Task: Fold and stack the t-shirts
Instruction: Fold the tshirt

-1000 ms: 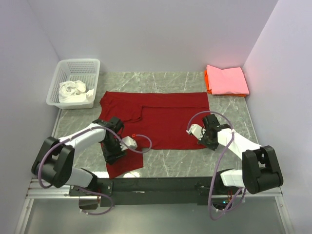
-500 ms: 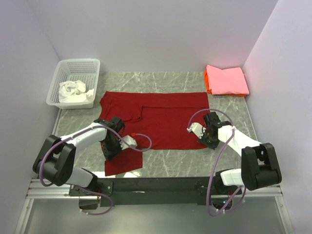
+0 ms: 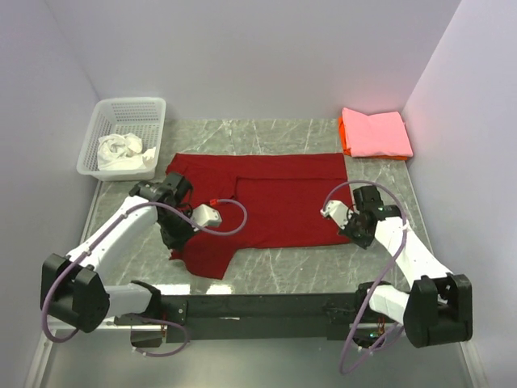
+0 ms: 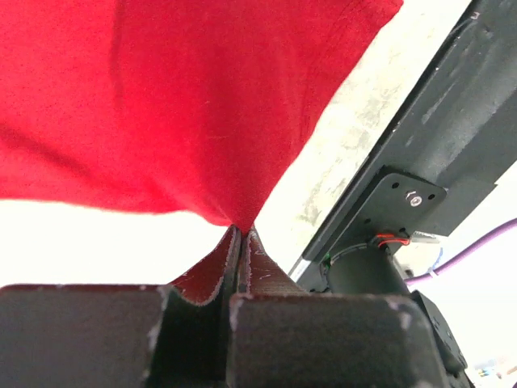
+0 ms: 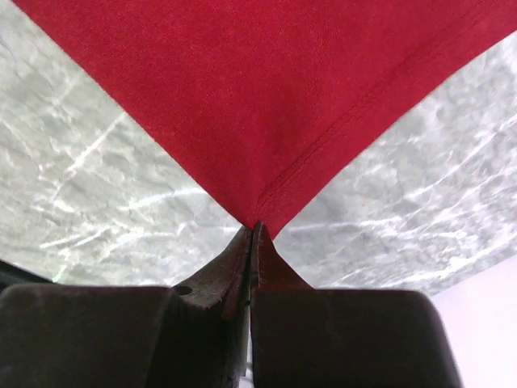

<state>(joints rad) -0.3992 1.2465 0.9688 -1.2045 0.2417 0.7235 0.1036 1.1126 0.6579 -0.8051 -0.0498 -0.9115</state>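
While a red shirt (image 3: 279,202) lies spread across the middle of the table (image 3: 307,267), its near-left corner is pinched between the closed fingers of the left gripper (image 4: 241,236), and its near-right corner is clamped likewise by the right gripper (image 5: 255,230). At the far right, a pink shirt (image 3: 376,133) is seen folded on an orange shirt (image 3: 342,139). At the far left, a white shirt (image 3: 121,152) is bunched in a basket (image 3: 133,109).
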